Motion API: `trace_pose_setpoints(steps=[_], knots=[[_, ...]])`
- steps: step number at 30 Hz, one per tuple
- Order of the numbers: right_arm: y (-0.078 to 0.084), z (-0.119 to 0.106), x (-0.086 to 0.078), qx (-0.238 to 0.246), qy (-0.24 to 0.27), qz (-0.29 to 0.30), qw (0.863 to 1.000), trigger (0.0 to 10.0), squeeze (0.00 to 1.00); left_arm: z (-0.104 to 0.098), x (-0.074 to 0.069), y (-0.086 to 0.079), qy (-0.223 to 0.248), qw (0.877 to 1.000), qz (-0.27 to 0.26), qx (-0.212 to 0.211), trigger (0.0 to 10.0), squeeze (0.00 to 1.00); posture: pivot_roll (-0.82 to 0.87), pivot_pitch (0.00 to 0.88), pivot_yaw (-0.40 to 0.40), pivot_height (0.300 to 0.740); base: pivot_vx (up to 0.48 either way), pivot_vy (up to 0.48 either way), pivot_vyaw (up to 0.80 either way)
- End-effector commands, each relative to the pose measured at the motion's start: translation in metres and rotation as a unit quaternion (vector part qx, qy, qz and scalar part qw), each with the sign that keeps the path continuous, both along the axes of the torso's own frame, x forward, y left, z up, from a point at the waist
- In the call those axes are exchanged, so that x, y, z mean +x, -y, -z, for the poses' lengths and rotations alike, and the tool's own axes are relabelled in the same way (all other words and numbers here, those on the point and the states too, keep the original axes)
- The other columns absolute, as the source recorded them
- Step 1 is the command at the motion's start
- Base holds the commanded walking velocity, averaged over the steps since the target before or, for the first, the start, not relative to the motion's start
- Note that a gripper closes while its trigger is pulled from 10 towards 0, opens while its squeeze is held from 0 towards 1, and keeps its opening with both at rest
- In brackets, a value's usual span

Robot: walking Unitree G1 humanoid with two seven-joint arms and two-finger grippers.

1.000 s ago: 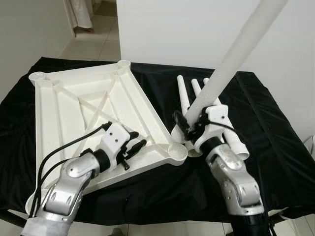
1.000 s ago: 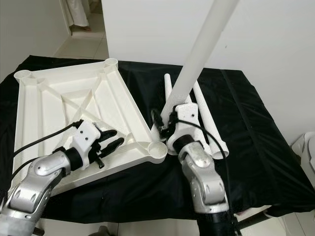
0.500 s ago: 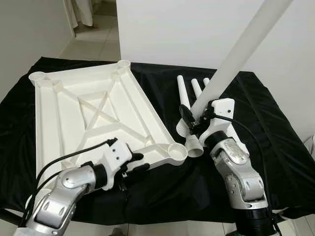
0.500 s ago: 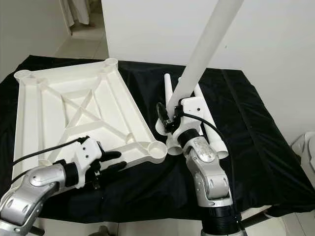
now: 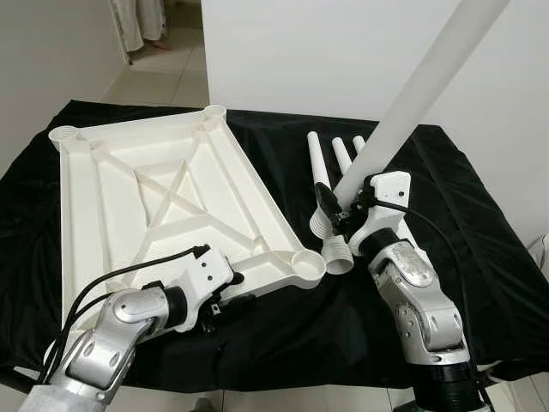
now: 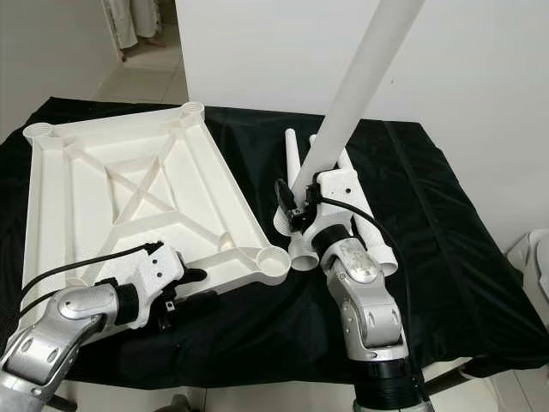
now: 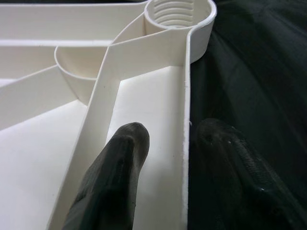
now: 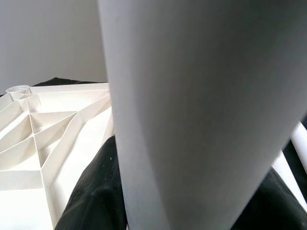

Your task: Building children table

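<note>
White plastic tabletop (image 5: 163, 197) upside down on desk w/ black cloth (image 5: 480, 249), ribs up, threaded corner socket (image 5: 304, 262) nearest R arm. L gripper (image 7: 184, 143) at tabletop's near edge by that corner: fingers (image 7: 120, 167) straddling the rim, one inside on the white floor, other outside over cloth; narrow gap, rim between, firm clamp not certain. R gripper (image 5: 337, 209) closed around long white leg tube (image 5: 412, 99), held tilted up and away, lower end just beside the socket. Three more leg tubes (image 5: 319, 163) lying on cloth behind R gripper.
</note>
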State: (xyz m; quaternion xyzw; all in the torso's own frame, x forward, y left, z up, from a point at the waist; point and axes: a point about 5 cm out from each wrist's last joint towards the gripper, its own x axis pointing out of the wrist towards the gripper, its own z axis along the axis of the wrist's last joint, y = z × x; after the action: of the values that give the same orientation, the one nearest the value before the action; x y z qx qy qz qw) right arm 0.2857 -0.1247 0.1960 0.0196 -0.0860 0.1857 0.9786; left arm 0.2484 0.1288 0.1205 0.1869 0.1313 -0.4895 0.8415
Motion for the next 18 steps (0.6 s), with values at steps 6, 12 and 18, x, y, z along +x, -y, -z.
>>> trace_pose_setpoints(steps=[6, 12, 18], knots=[[0.004, -0.003, 0.002, -0.007, 0.004, 0.009, 1.000, 10.0, 0.00, 0.013, 0.008, -0.005, -0.030, 0.997, -0.054, 0.051, 10.0, 0.00, 0.07, 0.000, -0.018, 0.740, 0.000, 0.000, 0.00], [0.005, -0.004, 0.003, -0.009, 0.008, 0.012, 1.000, 10.0, 0.00, 0.017, 0.009, -0.002, -0.042, 0.994, -0.036, 0.094, 10.0, 0.00, 0.06, 0.000, -0.011, 0.740, 0.000, 0.000, 0.00], [0.005, -0.004, 0.004, -0.009, 0.010, 0.014, 1.000, 10.0, 0.00, 0.014, 0.013, 0.007, -0.052, 0.994, -0.037, 0.085, 0.0, 0.00, 0.06, 0.000, -0.005, 0.740, 0.000, 0.000, 0.00]])
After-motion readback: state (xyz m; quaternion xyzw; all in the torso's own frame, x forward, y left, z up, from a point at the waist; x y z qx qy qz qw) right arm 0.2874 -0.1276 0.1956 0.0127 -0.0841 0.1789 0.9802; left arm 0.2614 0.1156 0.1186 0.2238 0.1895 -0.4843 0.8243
